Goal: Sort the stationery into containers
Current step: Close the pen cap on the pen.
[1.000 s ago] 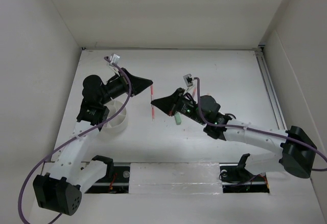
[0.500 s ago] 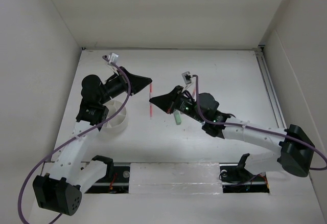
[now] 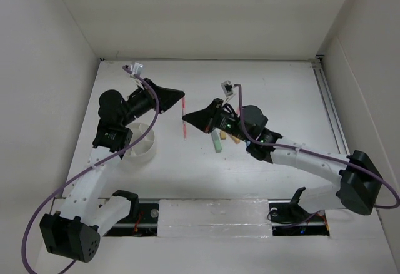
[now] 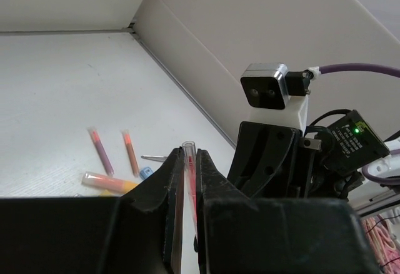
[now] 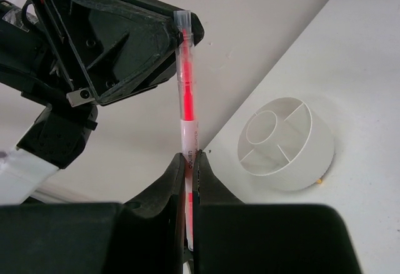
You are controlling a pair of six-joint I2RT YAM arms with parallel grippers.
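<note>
Top camera looks down from behind; close wrist cameras face each other, apparently sharing the pen (image 5: 186,92)

We are looking into a robotics lab test cell. Plain white panels (image 3: 206,11) are boxing in a white table (image 3: 281,86), with a metal rail (image 3: 331,108) running along its right edge. Two white and black robot arms, left (image 3: 87,186) and right (image 3: 312,164), are standing bolted at the near edge. Each is trailing a purple cable (image 4: 359,69) and carrying a small wrist camera (image 4: 265,86).
</note>
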